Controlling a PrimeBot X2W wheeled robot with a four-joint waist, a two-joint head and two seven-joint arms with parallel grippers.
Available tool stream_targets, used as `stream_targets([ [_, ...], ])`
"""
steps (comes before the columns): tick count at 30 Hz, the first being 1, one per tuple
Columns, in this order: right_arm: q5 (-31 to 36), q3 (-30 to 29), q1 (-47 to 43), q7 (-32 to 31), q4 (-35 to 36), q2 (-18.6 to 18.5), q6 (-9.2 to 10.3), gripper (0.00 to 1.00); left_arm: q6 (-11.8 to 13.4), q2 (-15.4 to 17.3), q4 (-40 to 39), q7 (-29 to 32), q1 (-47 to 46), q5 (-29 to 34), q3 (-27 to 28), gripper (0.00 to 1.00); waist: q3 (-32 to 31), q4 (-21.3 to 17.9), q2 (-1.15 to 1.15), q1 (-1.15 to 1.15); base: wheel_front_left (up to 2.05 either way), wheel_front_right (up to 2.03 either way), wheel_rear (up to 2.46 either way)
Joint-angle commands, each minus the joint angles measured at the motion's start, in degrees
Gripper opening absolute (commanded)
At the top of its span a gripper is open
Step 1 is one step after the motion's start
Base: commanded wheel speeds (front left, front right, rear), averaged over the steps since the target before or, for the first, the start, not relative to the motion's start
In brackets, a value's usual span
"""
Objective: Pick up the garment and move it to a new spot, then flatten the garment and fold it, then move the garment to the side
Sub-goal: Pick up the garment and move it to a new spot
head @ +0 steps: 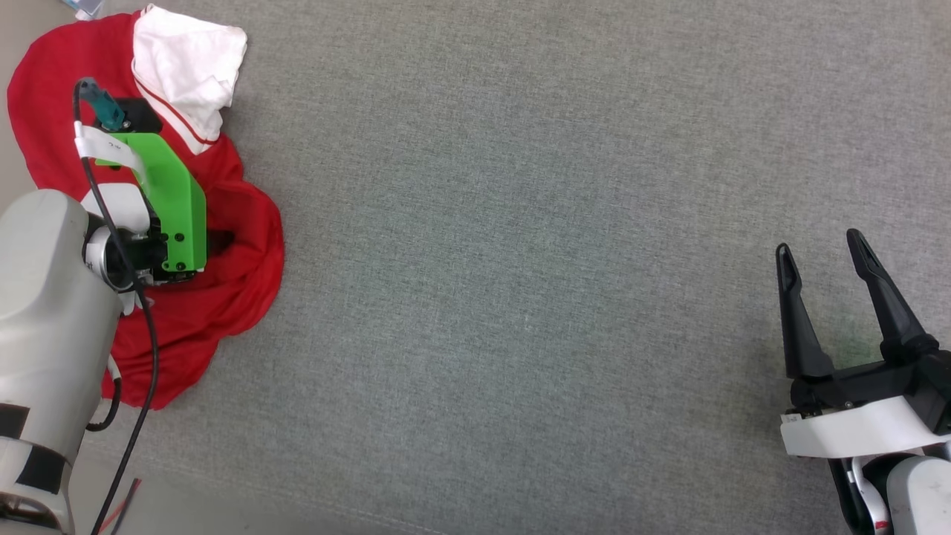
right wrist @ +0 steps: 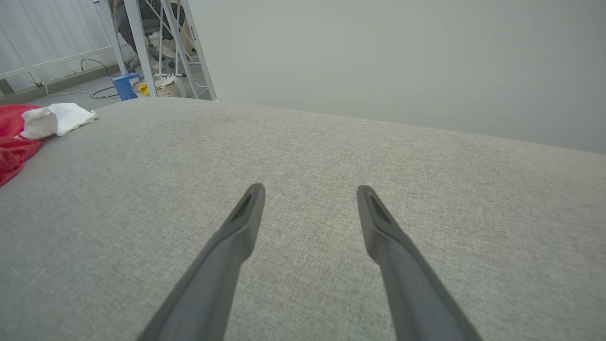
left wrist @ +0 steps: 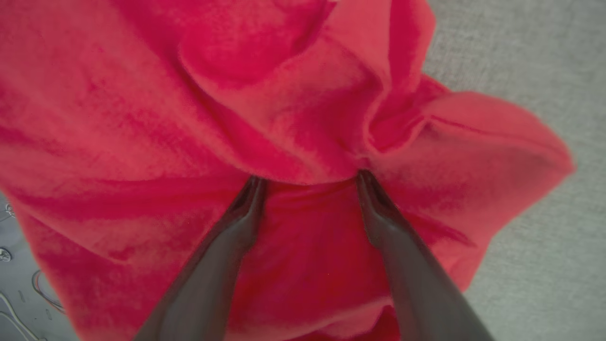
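The garment lies crumpled in a red heap at the far left of the grey surface, with a white sleeve folded on top at the back. My left arm's green wrist bracket hangs over the heap, pointing down into it. In the left wrist view the left gripper is open, its two fingertips pushed against a raised fold of the red garment, with cloth lying between the fingers. My right gripper stands open at the lower right, empty above bare surface. The garment shows far off to its left.
The grey fabric surface stretches wide between the two arms. Its left edge runs just beside the garment. Beyond the far edge stand metal frame legs, a blue box and cables on the floor.
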State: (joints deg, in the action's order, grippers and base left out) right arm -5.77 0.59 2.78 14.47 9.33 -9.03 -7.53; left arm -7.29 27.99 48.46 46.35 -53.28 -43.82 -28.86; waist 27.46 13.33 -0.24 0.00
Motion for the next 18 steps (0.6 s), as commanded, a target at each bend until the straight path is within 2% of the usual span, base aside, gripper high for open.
stream_targets([
  [1, -0.5, 0.2, 1.3, 0.5, -0.2, -0.2, 0.04, 1.00, 0.1, -2.3, 2.9, 0.4, 3.2, 1.0, -1.9, 1.00, 0.0, -0.1, 0.24, 0.00, 0.00, 0.00, 0.00],
  [2, -0.5, 0.3, 1.4, 0.5, -0.3, -0.2, 0.04, 1.00, 0.0, -2.6, 3.5, 0.3, 3.3, 0.8, -1.9, 1.00, -0.1, -0.1, 0.24, 0.00, 0.00, 0.00, 0.00],
  [3, -0.6, 0.5, 1.3, 0.5, -0.7, -0.1, 0.04, 1.00, 0.0, -2.6, 4.4, -0.2, 3.2, 0.8, -2.2, 0.00, -0.6, -0.1, 0.24, 0.00, 0.00, 0.00, 0.00],
  [9, -1.0, 0.4, 0.1, 0.5, -1.4, 0.9, 0.04, 1.00, -0.2, 0.0, 3.2, -4.2, 1.4, 2.5, -4.2, 0.00, -3.9, 0.7, 0.24, 0.00, 0.00, 0.00, 0.00],
  [18, -1.2, 0.3, -1.7, 0.5, -2.5, 2.7, 0.04, 1.00, -0.2, 5.7, -6.8, -11.3, -2.4, 2.9, -8.2, 0.00, -9.9, 1.4, 0.24, 0.00, 0.00, 0.00, 0.00],
])
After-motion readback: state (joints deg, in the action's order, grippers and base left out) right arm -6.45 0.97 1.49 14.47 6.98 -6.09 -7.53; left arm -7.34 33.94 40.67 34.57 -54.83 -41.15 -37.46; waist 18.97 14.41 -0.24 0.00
